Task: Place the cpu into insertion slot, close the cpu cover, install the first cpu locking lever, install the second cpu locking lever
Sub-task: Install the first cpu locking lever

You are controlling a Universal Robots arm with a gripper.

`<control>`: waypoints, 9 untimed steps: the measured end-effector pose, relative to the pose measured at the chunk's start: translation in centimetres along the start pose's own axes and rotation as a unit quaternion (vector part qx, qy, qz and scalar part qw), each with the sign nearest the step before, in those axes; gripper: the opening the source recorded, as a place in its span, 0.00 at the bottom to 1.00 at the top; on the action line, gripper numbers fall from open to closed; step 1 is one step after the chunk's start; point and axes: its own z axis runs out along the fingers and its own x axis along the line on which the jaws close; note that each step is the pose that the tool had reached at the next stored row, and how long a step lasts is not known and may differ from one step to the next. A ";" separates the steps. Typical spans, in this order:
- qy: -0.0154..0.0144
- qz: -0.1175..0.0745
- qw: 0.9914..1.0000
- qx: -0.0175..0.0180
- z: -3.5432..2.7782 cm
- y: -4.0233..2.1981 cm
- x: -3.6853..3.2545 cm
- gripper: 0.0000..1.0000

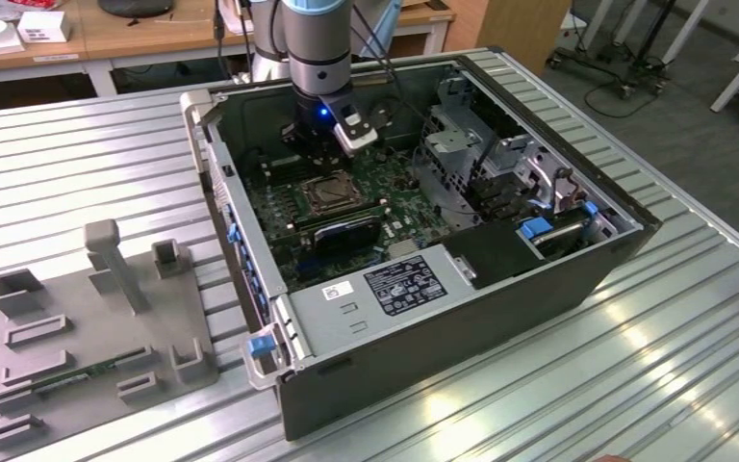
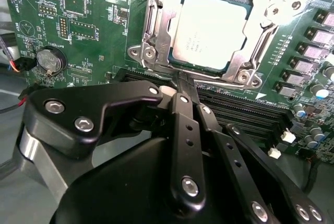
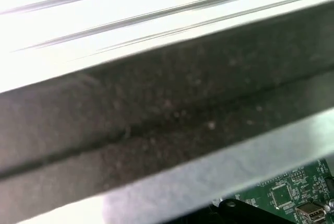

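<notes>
well, at the exterior view's left a grey fixture tray (image 1: 188, 358) lies on the slatted metal table (image 1: 677, 366), with a narrow green circuit stick (image 1: 81, 373) lying in one of its grooves. just beside it on the right stands the open computer case (image 1: 472, 346), with a blue latch (image 1: 262, 345) at its near corner. the arm (image 1: 316, 48) comes down into the case, and the gripper (image 1: 308, 159) hangs low over the green motherboard (image 1: 402, 188), close beside the insertion slot (image 1: 327, 195). nearer the camera, the power supply (image 1: 408, 298) carries a white label and a dark printed one. the drive cage (image 1: 472, 154) fills the case's far right.

the second wrist view gives what the exterior view cannot. a coin cell battery (image 2: 48, 59) sits on the board, and beyond the black memory slots (image 2: 245, 112) the cpu (image 2: 209, 28) lies flat in the socket. the cpu cover (image 2: 156, 36) is down around it, its silvery frame touching the chip's edges. faint print marks the chip's face and white lettering dots the board. the two black fingers (image 2: 185, 125) are drawn together, their tips meeting at the socket's near edge. i see nothing between them, and whether they pinch a lever i cannot tell. a row of small capacitors (image 2: 313, 130) stands further right.

in the first wrist view the case's dark wall (image 3: 167, 114) runs across, with bright table slats beyond it and a corner of the green board below.
</notes>
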 end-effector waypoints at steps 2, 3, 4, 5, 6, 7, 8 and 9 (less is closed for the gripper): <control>0.000 0.000 1.000 0.000 -0.05 0.00 0.00 0.11; 0.000 0.000 1.000 0.000 -0.08 0.01 0.00 0.11; 0.000 0.000 1.000 0.000 -0.12 0.02 0.00 0.11; 0.000 0.000 1.000 0.000 -0.18 0.03 -0.01 0.11; 0.000 0.000 1.000 0.000 -0.23 0.06 -0.01 0.11; 0.000 0.000 1.000 0.000 -0.27 0.09 -0.01 0.11; 0.000 0.000 1.000 0.000 -0.32 0.12 0.00 0.11; 0.000 0.000 1.000 0.000 -0.36 0.16 0.01 0.11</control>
